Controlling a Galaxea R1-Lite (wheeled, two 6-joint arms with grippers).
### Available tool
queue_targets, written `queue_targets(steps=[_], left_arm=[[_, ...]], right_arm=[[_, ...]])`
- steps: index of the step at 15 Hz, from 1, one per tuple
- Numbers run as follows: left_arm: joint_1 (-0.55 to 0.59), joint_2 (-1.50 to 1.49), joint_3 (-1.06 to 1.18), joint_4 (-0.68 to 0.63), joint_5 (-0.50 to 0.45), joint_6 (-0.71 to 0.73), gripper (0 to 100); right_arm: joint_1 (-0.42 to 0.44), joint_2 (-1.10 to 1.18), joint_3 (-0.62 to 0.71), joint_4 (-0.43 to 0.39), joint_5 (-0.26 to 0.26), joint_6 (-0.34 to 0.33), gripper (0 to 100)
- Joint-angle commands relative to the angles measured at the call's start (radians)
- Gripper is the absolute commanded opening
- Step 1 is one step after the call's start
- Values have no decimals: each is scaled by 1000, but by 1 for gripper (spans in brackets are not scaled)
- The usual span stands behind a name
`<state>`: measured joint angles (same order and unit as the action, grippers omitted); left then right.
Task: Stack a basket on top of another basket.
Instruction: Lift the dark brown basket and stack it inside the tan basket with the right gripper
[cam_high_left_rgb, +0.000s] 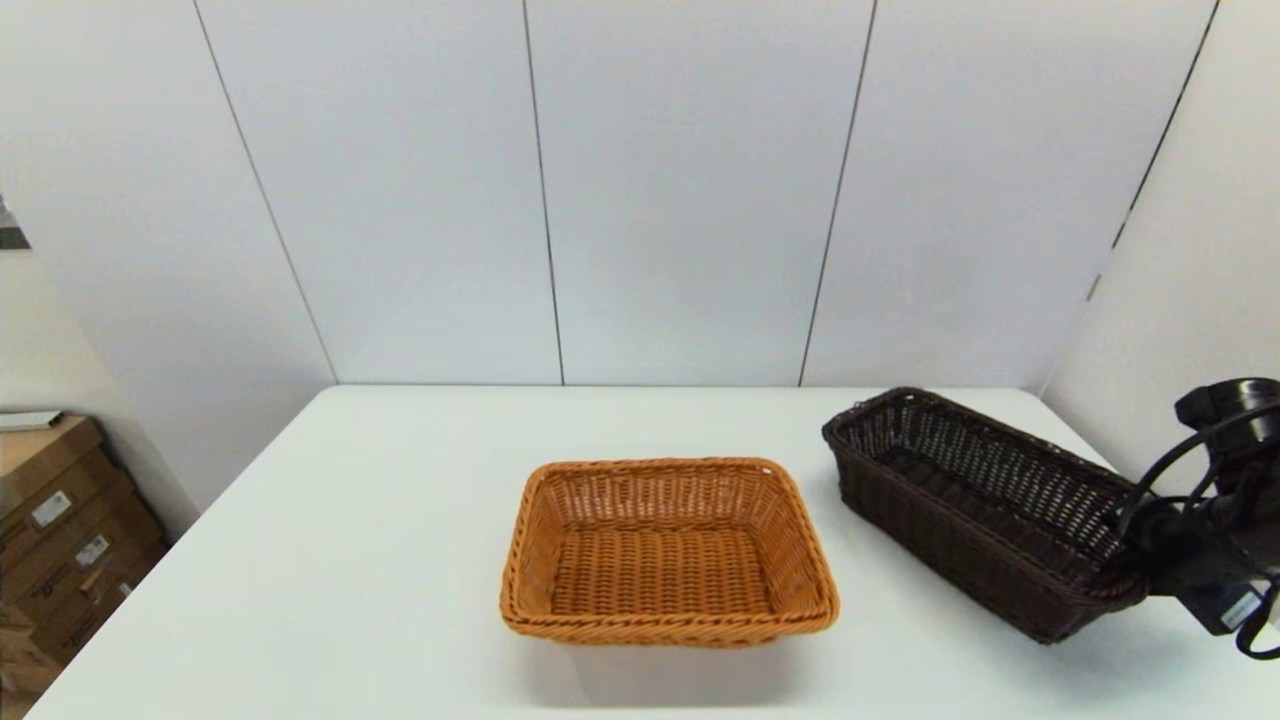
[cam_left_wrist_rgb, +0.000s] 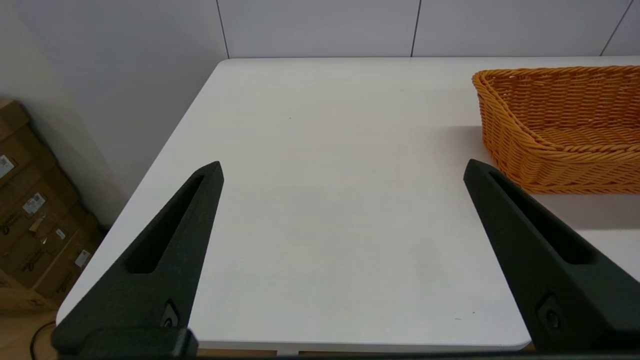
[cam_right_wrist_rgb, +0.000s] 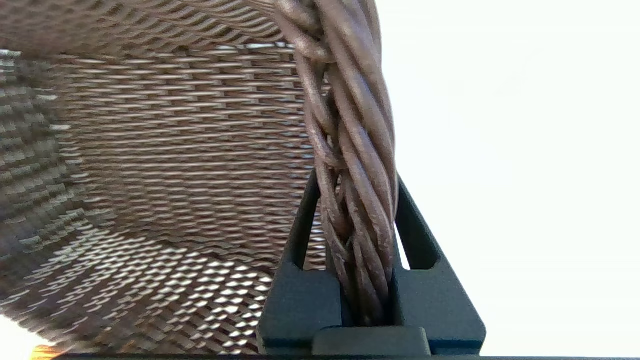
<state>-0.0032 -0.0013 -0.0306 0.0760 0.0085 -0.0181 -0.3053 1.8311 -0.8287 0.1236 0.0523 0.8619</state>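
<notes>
The orange basket (cam_high_left_rgb: 668, 550) sits lower centre on the table (cam_high_left_rgb: 350, 560). The dark basket (cam_high_left_rgb: 975, 510) lies right of it, apart.

The right gripper (cam_high_left_rgb: 1135, 580) reaches in from the right side of the table with its two black fingers (cam_right_wrist_rgb: 300, 235) squeezed tight on the braided rim of the dark basket (cam_high_left_rgb: 980, 500), while the left gripper (cam_left_wrist_rgb: 342, 170) hangs with its fingers spread wide apart over the table.

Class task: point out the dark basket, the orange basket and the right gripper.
dark basket (cam_high_left_rgb: 960, 520), head view, front wall.
orange basket (cam_high_left_rgb: 665, 570), head view, woven floor.
right gripper (cam_right_wrist_rgb: 352, 200), right wrist view, between fingertips, shut on the dark basket's rim.
</notes>
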Motion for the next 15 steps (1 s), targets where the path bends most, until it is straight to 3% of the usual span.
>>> queue_targets(steps=[1,4,9,11,15], left_arm=[[0,0,0,1,1,0,100],[0,0,0,-1,1,0,100],[0,0,0,1,1,0,100],[0,0,0,1,1,0,100],[0,0,0,1,1,0,100]], right_arm=[[-55,-24,-112,91,54,5,0],[-37,-82,-231,237,106,3,0],[81,-199,-463,481,104,-18,0],[203,-231,-530,562,90,-24,0],[497,-250,-541,574,40,-24,0]])
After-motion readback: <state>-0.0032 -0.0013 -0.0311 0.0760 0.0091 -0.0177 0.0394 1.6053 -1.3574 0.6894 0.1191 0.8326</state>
